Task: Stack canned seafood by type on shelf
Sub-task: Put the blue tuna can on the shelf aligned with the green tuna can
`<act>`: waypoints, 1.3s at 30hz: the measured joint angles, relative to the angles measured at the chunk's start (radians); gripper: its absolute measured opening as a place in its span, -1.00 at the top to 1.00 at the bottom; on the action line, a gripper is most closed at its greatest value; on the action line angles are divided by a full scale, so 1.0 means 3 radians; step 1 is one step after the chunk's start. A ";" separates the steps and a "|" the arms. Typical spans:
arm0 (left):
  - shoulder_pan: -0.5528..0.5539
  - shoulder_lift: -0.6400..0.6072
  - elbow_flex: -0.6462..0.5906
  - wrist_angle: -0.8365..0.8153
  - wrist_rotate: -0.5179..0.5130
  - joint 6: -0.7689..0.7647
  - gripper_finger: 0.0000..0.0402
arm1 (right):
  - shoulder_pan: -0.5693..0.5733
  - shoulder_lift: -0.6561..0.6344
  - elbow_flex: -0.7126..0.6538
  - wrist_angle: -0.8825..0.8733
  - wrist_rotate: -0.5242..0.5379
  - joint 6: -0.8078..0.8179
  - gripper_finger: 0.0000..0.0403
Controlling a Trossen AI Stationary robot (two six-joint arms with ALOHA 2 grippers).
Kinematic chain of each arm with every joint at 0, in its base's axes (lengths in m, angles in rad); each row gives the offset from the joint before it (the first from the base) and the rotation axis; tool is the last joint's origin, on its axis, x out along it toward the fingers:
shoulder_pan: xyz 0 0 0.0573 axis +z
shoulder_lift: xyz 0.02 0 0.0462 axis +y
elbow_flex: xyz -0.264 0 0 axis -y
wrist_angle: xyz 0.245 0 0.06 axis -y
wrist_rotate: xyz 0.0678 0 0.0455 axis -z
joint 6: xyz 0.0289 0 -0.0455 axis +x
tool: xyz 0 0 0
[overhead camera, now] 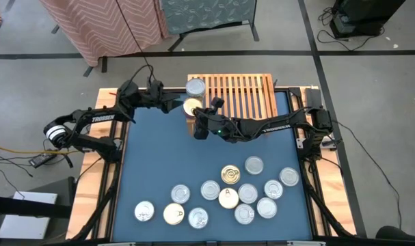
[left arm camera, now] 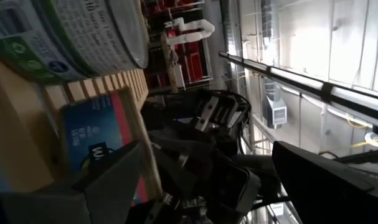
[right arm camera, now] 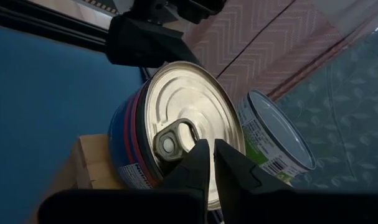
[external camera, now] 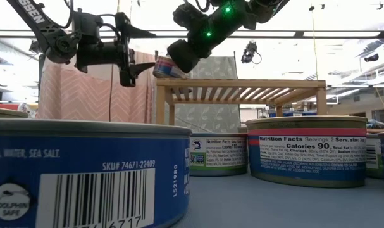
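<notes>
The light-wood shelf (overhead camera: pixel 245 96) stands at the table's far edge. Two cans sit on its left end: a silver-topped, green-labelled one (overhead camera: pixel 195 87) and nearer, at the corner, a blue-and-red-labelled one (right arm camera: pixel 176 130) that looks tilted against its neighbour (right arm camera: pixel 276 140). My right gripper (right arm camera: pixel 210 152) is shut, its tips at this can's lid. My left gripper (overhead camera: pixel 173 102) stands open just left of the same can, one finger (right arm camera: pixel 145 40) close to its rim. Whether that finger touches, I cannot tell. The rest of the canned seafood (overhead camera: pixel 228 195) lies on the blue mat near the front. My right gripper's shut fingertips (right arm camera: pixel 198 155) lie at the blue-and-red can's lid, just beside the pull tab (right arm camera: pixel 173 138). They come nearly level from the table's right and near side. Whether they truly press the lid, I cannot tell. The can rests on the shelf's left corner (right arm camera: pixel 95 162).
Several loose cans fill the mat's near half (overhead camera: pixel 248 193), and two loom large in the low view (external camera: pixel 84 171) (external camera: pixel 305 149). The slats to the right of the two shelved cans (overhead camera: pixel 251 92) are bare. Both arms crowd the shelf's left end.
</notes>
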 joint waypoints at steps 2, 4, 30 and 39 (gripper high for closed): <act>-0.0014 -0.0001 0.0001 -0.0066 -0.0033 0.0082 -0.81 | 0.0013 0.0000 0.0000 0.0003 0.0116 -0.0001 0.85; -0.0012 -0.0001 0.0001 -0.0137 -0.0045 0.0136 -0.81 | 0.0024 0.0000 0.0000 0.0008 0.0188 -0.0003 0.84; -0.0004 0.0003 0.0001 -0.0354 -0.0156 0.0222 -0.81 | 0.0288 -0.0161 -0.0001 -0.0437 0.0043 -0.0776 0.02; -0.0005 0.0003 0.0001 -0.0351 -0.0494 0.0222 -0.81 | 0.0254 -0.0161 -0.0001 -0.0484 0.0052 -0.0772 0.00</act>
